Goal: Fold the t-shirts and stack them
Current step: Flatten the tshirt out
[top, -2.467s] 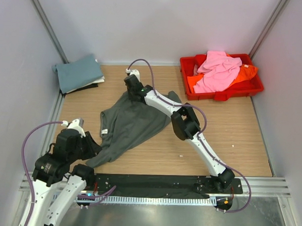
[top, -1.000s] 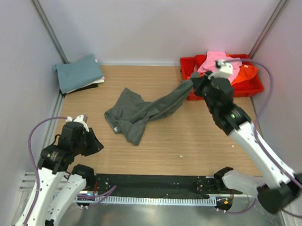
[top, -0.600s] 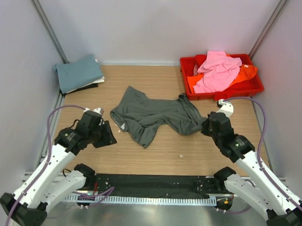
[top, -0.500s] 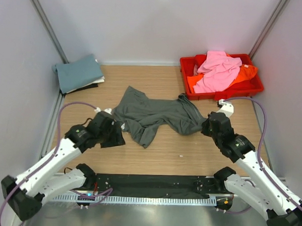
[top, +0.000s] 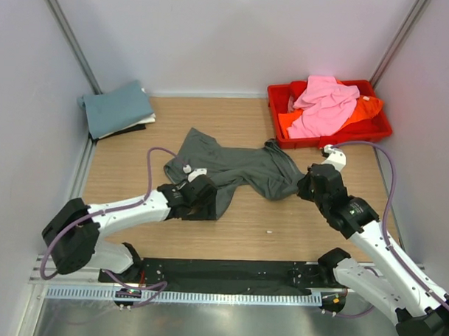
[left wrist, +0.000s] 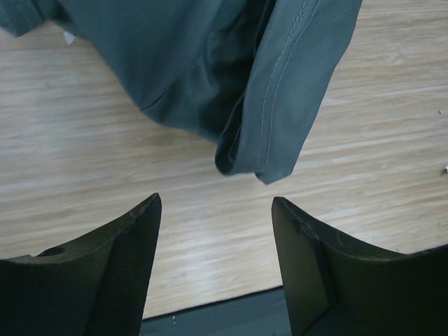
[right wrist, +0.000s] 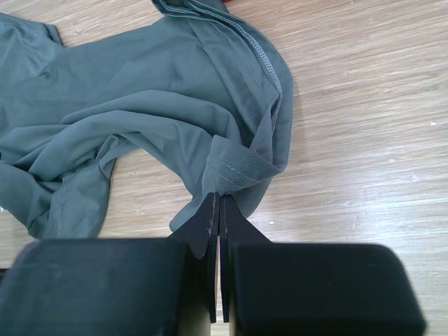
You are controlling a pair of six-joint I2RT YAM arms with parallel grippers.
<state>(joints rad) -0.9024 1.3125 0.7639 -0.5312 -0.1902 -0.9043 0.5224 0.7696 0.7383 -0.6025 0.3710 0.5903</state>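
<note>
My left gripper (left wrist: 213,210) moved down to the one dark grey t-shirt (top: 235,167), spread; right gripper (right wrist: 217,204) pinches its edge.

The dark grey t-shirt (top: 243,169) is matt knitted cloth with stitched hems. The table (top: 244,235) is smooth, pale wood grain. The tray (top: 343,140) is glossy red plastic. The left hand (left wrist: 215,210) has matt black, finely textured fingers (left wrist: 129,255).

Inspection count. T-shirts: seven in all, namely one dark grey t-shirt (top: 235,167), one pink t-shirt (top: 322,105), one orange t-shirt (top: 368,108), one red t-shirt, one teal t-shirt, one white t-shirt and one black t-shirt, the last two showing only as edges. Red tray (top: 336,140): one. Grippers: two, the left gripper (left wrist: 215,203) and the right gripper (right wrist: 218,201). Table (top: 348,216): one.
</note>
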